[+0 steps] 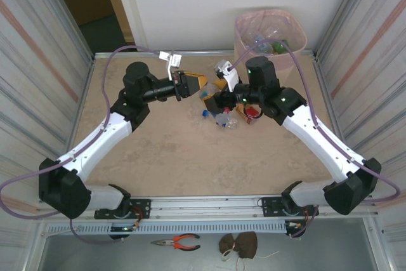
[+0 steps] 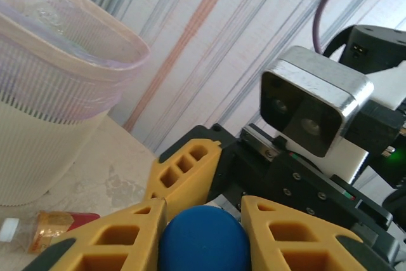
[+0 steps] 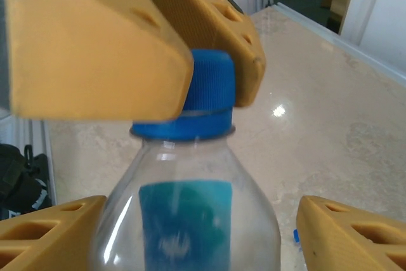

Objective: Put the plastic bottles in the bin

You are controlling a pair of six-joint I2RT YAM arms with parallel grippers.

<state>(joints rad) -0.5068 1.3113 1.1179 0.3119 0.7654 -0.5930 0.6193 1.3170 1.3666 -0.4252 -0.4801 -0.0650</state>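
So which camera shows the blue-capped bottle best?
Right wrist: the blue-capped bottle close up, cap, neck and label. Left wrist catches the cap's top; the top view, a speck between the arms.

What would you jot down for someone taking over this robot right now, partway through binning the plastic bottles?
Left tool: shut on the blue cap of a clear bottle.
Right tool: open, fingers either side of that bottle's body, a gap showing.
Bin: at the far right corner of the table.
Done: several bottles lie inside the bin.
Left: the held bottle and the loose bottles lying beside the tools.
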